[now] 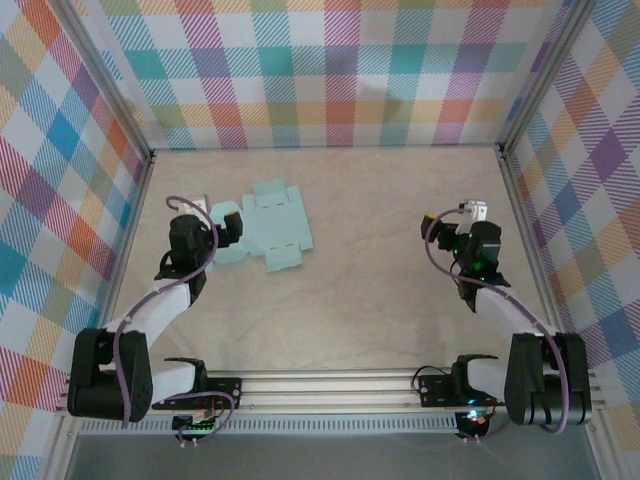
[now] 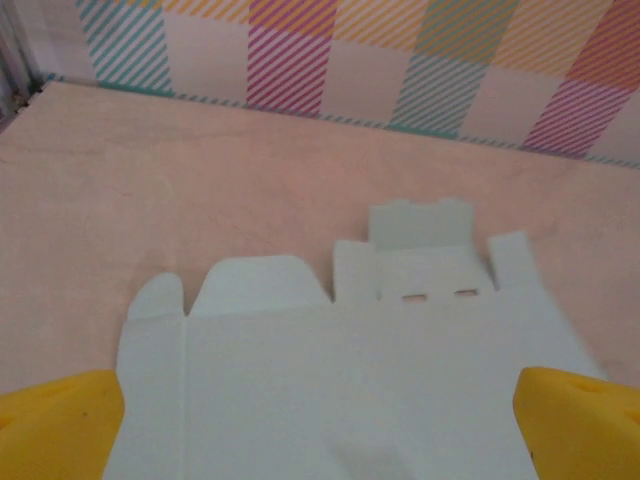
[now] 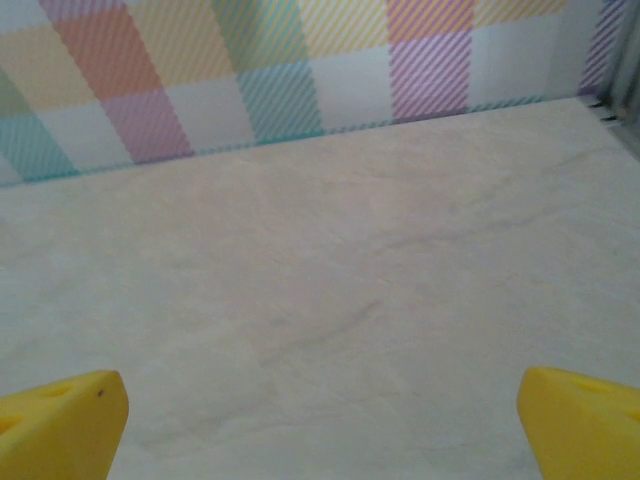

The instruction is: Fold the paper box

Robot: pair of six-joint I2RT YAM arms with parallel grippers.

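No fold is yet made; the task stands at its opening step. At left, the left gripper point(image 1: 230, 225), fingers point(image 2: 60, 425) spread wide and empty, hovers over the left end of the paper box point(image 1: 275, 232), a flat die-cut sheet lying on the table point(image 1: 380, 310) left of centre, its slotted tab pointing away. At right, the right gripper point(image 3: 320, 430), likewise spread, faces bare table well apart from the sheet. The next move probably calls for pinning one panel and raising a neighbouring flap along its crease.

Beige marbled tabletop point(image 1: 380, 300), plaid walls point(image 1: 300, 70) (pastel checks), aluminium rail point(image 1: 330, 385) at near edge
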